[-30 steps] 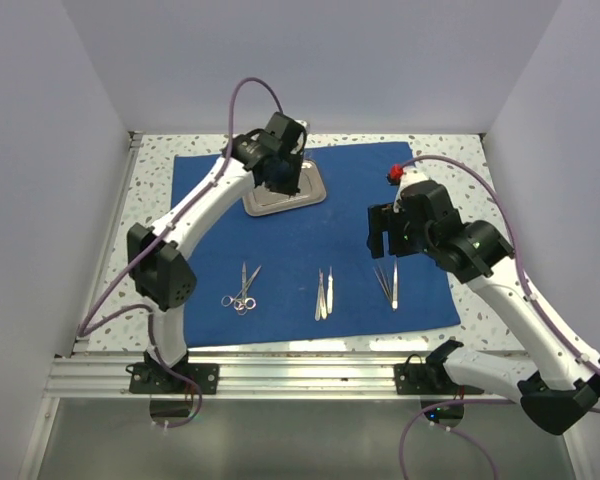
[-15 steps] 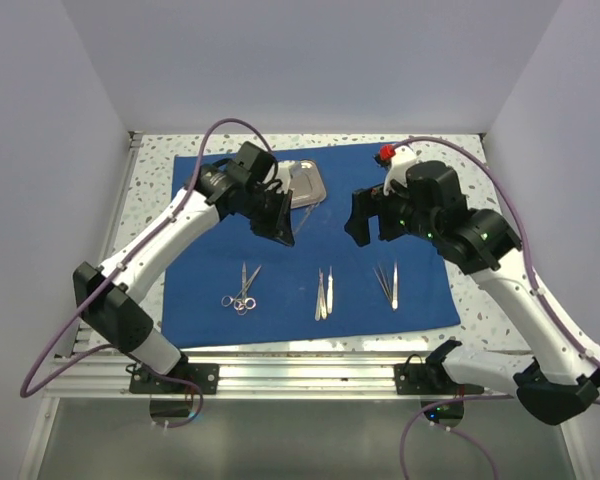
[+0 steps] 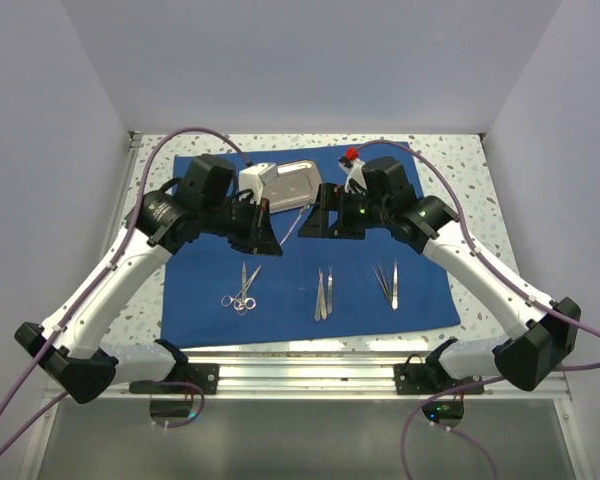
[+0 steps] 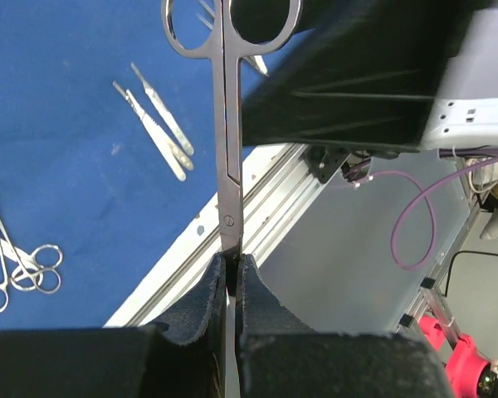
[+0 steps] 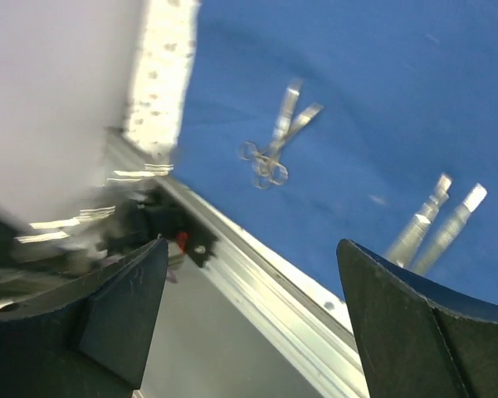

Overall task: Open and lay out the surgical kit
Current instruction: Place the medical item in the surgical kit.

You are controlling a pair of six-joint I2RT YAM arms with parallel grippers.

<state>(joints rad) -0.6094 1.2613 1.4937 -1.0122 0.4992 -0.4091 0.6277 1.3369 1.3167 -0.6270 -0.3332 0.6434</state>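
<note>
- The left arm (image 3: 110,290) slants up from its near-left base and bends toward the middle. The left gripper (image 4: 230,261) is turned sideways above the cloth.
- Its fingers (image 4: 203,298) are pressed together on the blades of a pair of scissors (image 4: 227,166). The ring handles stick out beyond the fingertips, toward the right arm.
- The right arm (image 3: 480,270) mirrors it. The right gripper (image 5: 251,249) faces the left one, with its fingers (image 5: 124,307) spread wide and nothing between them.
- Below both sets of fingers lies the royal-blue cloth wrap (image 3: 280,290), spread flat.
- On the cloth nearer the bases than the fingertips, from left to right, lie ring-handled instruments (image 3: 242,292), scalpel handles (image 3: 323,292) and tweezers (image 3: 388,280).
- Just beyond the fingers sits the steel tray (image 3: 295,180) at the cloth's far edge.
- The cloth covers a speckled table (image 3: 470,175) with an aluminium rail (image 3: 310,375) along the near side and plain pale walls (image 3: 310,60) around it.
</note>
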